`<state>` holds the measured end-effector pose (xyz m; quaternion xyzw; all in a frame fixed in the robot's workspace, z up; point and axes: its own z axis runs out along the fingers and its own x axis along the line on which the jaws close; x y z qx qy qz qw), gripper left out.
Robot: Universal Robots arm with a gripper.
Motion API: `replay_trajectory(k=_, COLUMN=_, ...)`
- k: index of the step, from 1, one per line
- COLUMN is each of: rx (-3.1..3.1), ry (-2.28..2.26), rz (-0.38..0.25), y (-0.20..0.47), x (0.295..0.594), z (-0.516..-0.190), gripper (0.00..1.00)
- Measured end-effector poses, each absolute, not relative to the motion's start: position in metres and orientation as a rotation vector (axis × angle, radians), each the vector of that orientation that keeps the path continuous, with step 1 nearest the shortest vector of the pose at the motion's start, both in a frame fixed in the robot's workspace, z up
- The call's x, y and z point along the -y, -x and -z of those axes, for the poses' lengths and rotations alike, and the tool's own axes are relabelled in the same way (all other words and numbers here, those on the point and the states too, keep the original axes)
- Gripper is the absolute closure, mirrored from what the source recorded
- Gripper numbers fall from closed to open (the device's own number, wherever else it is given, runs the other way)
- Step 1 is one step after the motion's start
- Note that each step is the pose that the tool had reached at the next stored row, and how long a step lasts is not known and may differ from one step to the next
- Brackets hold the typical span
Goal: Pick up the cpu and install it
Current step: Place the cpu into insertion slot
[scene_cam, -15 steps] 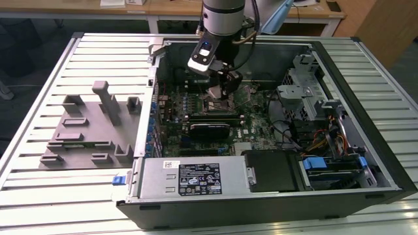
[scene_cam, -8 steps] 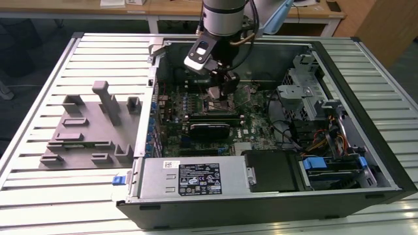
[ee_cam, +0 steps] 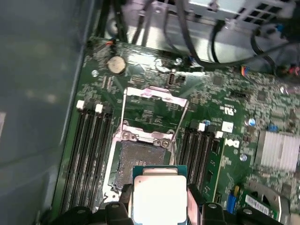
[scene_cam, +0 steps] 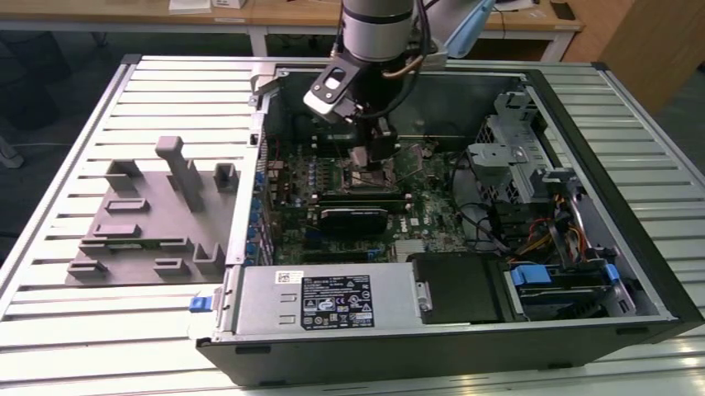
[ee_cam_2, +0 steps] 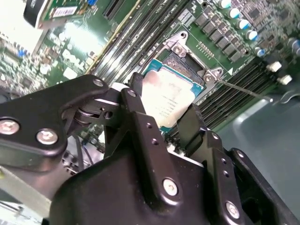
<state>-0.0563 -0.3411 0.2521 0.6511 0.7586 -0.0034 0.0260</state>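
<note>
**Fingers closed on the cpu, right over the open socket**

Fingers sit closest to my second wrist view. They are narrowed to the width of the cpu and pinch it by two opposite edges, with its metal top facing up at me. I sweep the exterior view from its left. The grey tray lies on the slatted counter, well apart from the work. Next comes the open computer case, with the arm reaching down into its middle. In the first wrist view the cpu hangs between the fingers. The socket is directly below it and peeks out past one edge, with its hold-down frame flipped back. I judge the chip's edges to be turned a little from the socket's. Whether it touches the socket bed yet, I cannot tell.
</note>
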Motion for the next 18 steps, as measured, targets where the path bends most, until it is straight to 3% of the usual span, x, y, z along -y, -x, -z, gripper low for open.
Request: replay_trajectory(k=18, rx=-2.209, ry=-2.172, rz=-0.006, y=0.0563, x=0.3411, z=-0.2478, gripper=0.46)
